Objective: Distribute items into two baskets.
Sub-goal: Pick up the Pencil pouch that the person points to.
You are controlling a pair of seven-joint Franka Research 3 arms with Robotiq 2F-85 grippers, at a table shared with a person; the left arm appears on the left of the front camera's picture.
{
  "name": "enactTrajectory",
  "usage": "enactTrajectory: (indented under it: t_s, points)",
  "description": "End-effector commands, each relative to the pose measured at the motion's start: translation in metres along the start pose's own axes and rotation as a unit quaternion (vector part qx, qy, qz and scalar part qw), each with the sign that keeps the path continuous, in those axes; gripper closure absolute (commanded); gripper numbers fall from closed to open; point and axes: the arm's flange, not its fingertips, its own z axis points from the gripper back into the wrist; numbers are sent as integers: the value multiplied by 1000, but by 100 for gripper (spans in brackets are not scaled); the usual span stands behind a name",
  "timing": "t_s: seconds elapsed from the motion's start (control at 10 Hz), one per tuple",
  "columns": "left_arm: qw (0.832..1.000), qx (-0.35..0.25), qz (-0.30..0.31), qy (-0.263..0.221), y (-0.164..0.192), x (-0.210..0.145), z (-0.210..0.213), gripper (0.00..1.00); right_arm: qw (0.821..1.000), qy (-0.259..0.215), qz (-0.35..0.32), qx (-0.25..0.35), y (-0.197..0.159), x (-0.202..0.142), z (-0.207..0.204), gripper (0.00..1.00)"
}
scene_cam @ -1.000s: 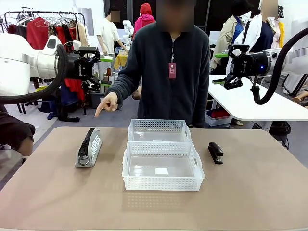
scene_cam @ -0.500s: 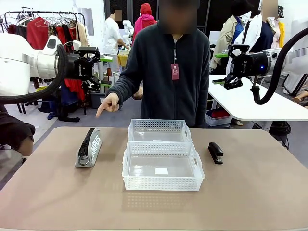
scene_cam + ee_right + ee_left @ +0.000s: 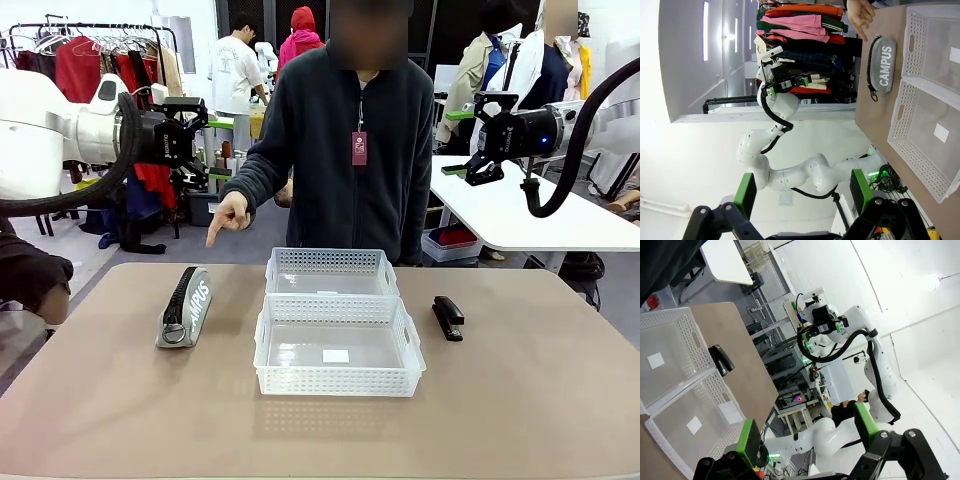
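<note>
Baskets [image 3: 338, 380] centre, pouch [image 3: 185, 305] L, stapler [image 3: 448, 317] R; L hand [image 3: 221, 148], R hand [image 3: 457, 141] raised, both open.

front view: at the near edge of the surface [image 3: 120, 420], facing the person [image 3: 350, 150] at the far side, with the baskets [image 3: 338, 380] close in the middle. left wrist view: high at the left, rolled sideways, facing right across the baskets and stapler [image 3: 721, 360] to the right arm [image 3: 855, 317]. right wrist view: high at the right, rolled, facing left across the baskets to the pouch [image 3: 882, 65] and left arm [image 3: 782, 107]. all three share the baskets.
</note>
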Motion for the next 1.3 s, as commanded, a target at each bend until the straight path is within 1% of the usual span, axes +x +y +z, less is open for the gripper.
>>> enactTrajectory:
  t_s: [0.0, 0.4, 0.5, 0.6, 0.7, 0.8, 0.9, 1.0, 1.1, 1.2]
  points:
    - [1000, 2, 3, -3, 0, 1, 1, 0, 1000, 0, -4, 0, 1, 0, 0, 0]
    - [1000, 0, 0, 0, 0, 0, 0, 0, 1000, 0, -4, 0, 1, 0, 0, 0]
    - [997, 68, -5, 37, -12, 1, -7, 0, 1000, 0, -4, 0, 1, 0, 0, 0]
    - [991, 110, -18, 78, -21, 12, -4, 0, 1000, 0, -4, 0, 1, 0, 0, 0]
    - [977, 176, -44, 110, -25, 14, -7, 0, 1000, 0, -4, 0, 1, 0, 0, 0]
    - [957, 244, -62, 146, -28, 18, -11, 0, 1000, 0, -4, 0, 1, 0, 0, 0]
    - [932, 310, -81, 171, -29, 19, -14, 0, 1000, 0, -4, 0, 1, 0, 0, 0]
    - [902, 381, -100, 178, -28, 15, -21, 0, 1000, 0, -4, 0, 1, 0, 0, 0]
    - [869, 438, -126, 194, -24, 14, -20, 0, 1000, 0, -4, 0, 1, 0, 0, 0]
    - [848, 469, -137, 205, -15, 11, -21, 0, 1000, 0, -4, 0, 1, 0, 0, 0]
